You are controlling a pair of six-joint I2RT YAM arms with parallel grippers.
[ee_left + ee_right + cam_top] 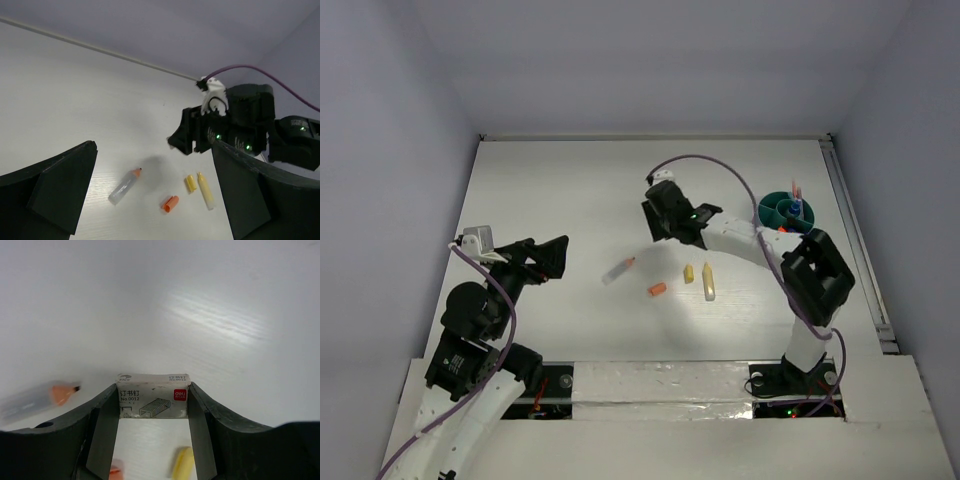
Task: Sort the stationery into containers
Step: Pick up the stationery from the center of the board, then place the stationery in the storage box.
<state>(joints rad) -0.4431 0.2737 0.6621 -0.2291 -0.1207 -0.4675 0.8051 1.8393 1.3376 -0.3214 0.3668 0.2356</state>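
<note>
My right gripper (153,412) is low over the table's middle, and both fingers press the sides of a small white staple box (153,399) that is held up off the surface. From above, that gripper (667,216) hides the box. Loose stationery lies just in front of it: a clear marker with an orange tip (618,270), an orange stub (658,289), a short yellow piece (688,273) and a yellow marker (708,283). The teal round container (778,213) stands at the right with pens upright in it. My left gripper (155,150) hangs open at the left, above the table, empty.
The right arm's elbow (817,275) rises just in front of the teal container. A purple cable (710,165) arcs over the right arm. White walls bound the table at the back and sides, with a rail (855,240) on the right edge.
</note>
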